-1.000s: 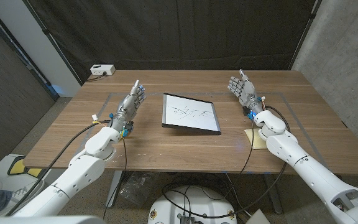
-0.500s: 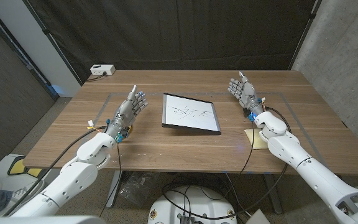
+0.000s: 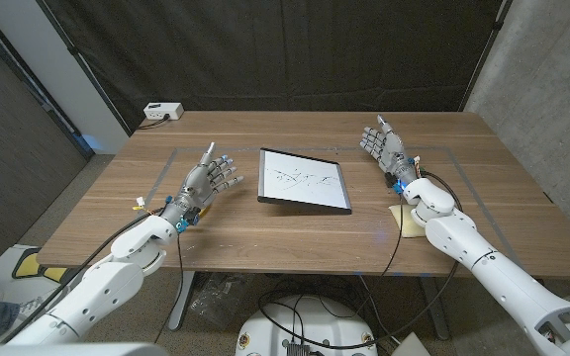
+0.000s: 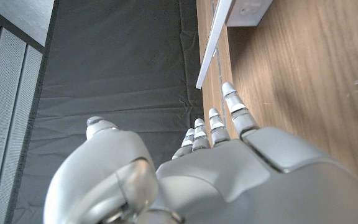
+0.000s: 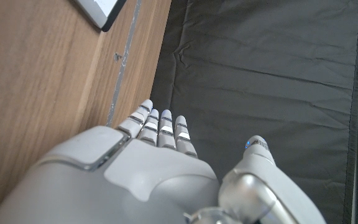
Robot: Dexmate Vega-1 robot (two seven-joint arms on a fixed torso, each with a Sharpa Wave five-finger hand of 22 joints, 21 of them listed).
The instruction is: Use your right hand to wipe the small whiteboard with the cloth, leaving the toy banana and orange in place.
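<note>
At desk (image 3: 295,237) centre the whiteboard (image 3: 305,180) lies w/ marker scribbles intact, so wiping looks not yet begun. Right hand (image 3: 387,146) hovers beside it, fingers apart, holding nothing; left hand (image 3: 209,178) likewise spread, empty. Cloth (image 3: 408,220) lies by right forearm, ungrasped; no banana or orange visible.

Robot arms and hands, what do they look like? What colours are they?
The arms are smooth, rounded white shells. The left hand and right hand are silver-grey metal with jointed fingers. Thin black cables run along each forearm, with small blue and yellow bits at the wrists.
</note>
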